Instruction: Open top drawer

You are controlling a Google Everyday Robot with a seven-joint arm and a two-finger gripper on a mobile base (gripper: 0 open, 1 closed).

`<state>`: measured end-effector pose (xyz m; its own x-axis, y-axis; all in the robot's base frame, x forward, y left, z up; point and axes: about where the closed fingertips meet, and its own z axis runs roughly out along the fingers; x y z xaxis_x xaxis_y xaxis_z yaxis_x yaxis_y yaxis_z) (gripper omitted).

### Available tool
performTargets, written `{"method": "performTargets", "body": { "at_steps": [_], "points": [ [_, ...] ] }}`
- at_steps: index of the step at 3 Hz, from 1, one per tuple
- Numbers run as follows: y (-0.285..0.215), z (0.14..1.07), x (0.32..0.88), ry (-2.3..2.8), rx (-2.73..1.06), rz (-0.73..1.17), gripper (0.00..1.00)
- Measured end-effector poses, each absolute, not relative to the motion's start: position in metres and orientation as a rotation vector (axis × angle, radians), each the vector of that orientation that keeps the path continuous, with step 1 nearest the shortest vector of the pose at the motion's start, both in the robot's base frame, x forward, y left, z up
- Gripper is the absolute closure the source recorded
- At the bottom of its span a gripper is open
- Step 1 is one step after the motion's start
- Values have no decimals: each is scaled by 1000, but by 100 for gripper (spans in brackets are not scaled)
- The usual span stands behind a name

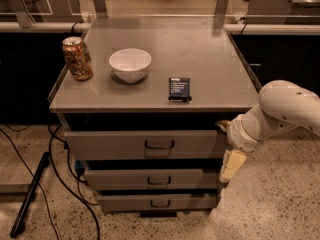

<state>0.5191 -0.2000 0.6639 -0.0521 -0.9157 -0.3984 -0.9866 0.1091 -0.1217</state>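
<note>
Hanging by the right end of the top drawer [110, 145], the gripper [231, 156] is well away from the centre handle [159, 145]; it's open. The drawer sits just under the bench [210, 54] top and looks shut, so reach, grab and pull all remain.
</note>
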Motion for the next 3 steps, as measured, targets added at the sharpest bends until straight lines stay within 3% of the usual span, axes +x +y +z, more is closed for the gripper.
{"method": "performTargets", "body": {
  "at_steps": [3],
  "points": [
    [-202,660,507,2073,-1958,384,0]
  ]
}}
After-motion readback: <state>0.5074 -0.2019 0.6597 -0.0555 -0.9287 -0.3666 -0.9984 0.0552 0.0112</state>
